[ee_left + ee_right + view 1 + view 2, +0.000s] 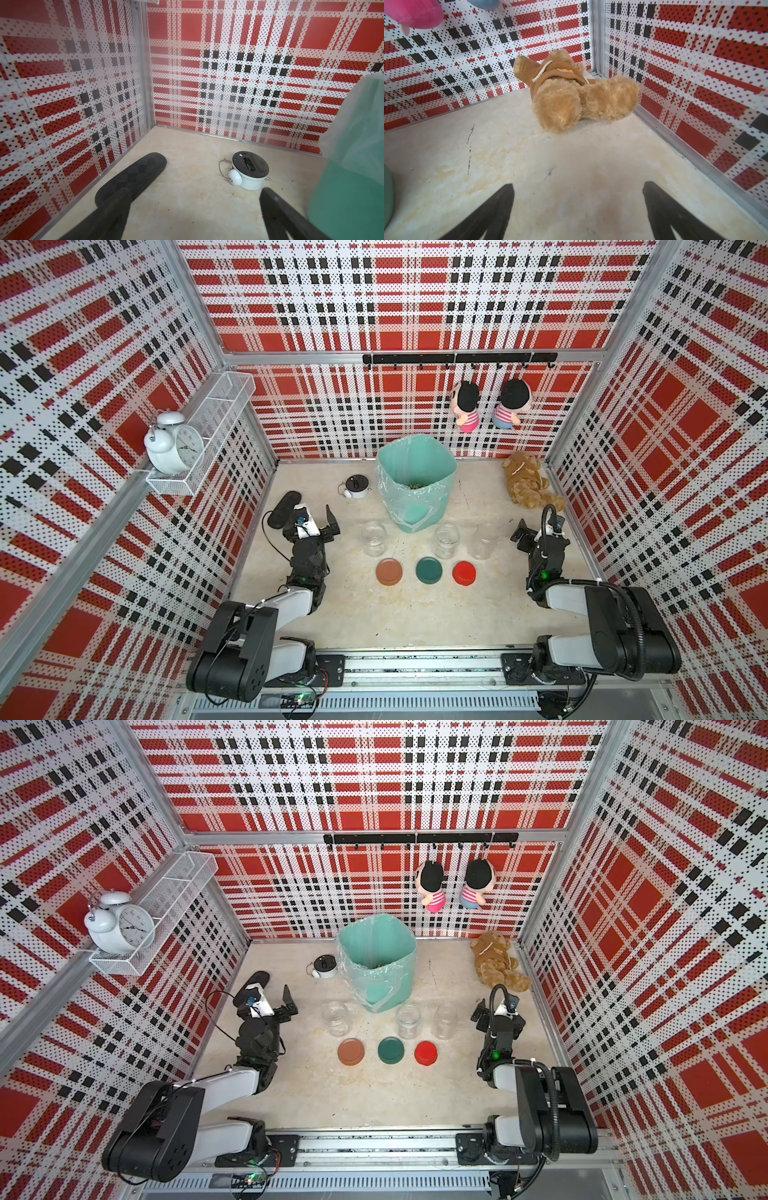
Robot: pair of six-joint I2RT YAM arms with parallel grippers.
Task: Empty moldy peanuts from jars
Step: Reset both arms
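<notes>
Three clear jars stand upright, lidless and empty-looking, in a row in front of the teal bin [432, 448]: one on the left [373, 538], one in the middle [446, 540], one on the right [482, 540]. Their lids lie nearer the table's front: brown [389, 571], dark green [429, 570], red [464, 573]. Small dark-tan moldy peanuts [415, 486] lie at the bottom of the lined bin. My left gripper [312, 512] [194, 191] hovers open left of the jars, holding nothing. Right of the jars, my right gripper [538, 526] [578, 186] is open over bare table.
A small white alarm clock [249, 172] lies face down left of the bin. A black oblong pad [284, 504] lies by the left wall, under my left finger. A brown teddy bear [571, 93] fills the back right corner. A wire shelf [216, 406] juts from the left wall.
</notes>
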